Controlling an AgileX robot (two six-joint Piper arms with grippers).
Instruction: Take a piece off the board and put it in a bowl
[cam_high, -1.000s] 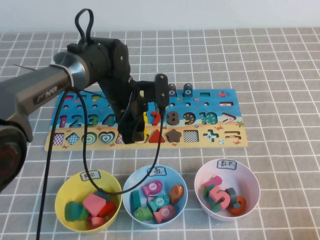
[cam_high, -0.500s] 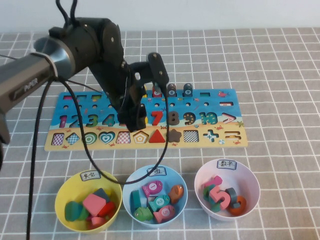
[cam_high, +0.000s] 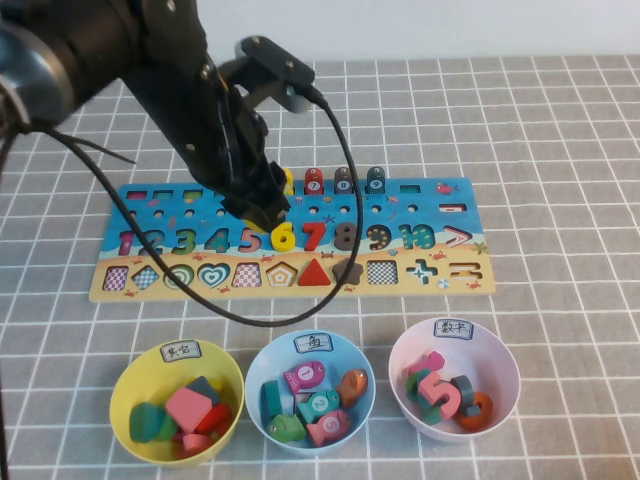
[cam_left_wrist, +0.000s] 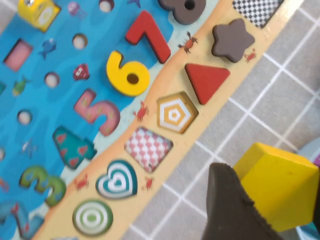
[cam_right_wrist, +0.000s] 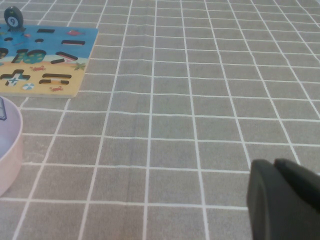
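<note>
My left gripper (cam_left_wrist: 270, 192) is shut on the piece (cam_left_wrist: 282, 175), a flat yellow pentagon block held in the air off the board. In the high view the left gripper (cam_high: 262, 205) hangs over the board's (cam_high: 455, 285) number row, near the yellow 6 (cam_high: 283, 237), and the arm hides the piece. The pentagon cut-out (cam_high: 283, 273) in the sandy strip is empty, between a chequered square and the red triangle (cam_high: 314, 272). The yellow bowl (cam_high: 130, 385) stands at the front left with several blocks in it. My right gripper (cam_right_wrist: 275, 162) is shut over bare table, right of the board.
A light blue bowl (cam_high: 262, 362) and a pink bowl (cam_high: 500, 350) with coloured pieces stand beside the yellow one, in front of the board. A black cable (cam_high: 345, 200) loops from the left arm over the board. Several pegs (cam_high: 343, 180) stand in the board's back row.
The left gripper has lifted from the pentagon cut-out and moved up and back over the number row, carrying the yellow piece. The cut-out now shows empty.
</note>
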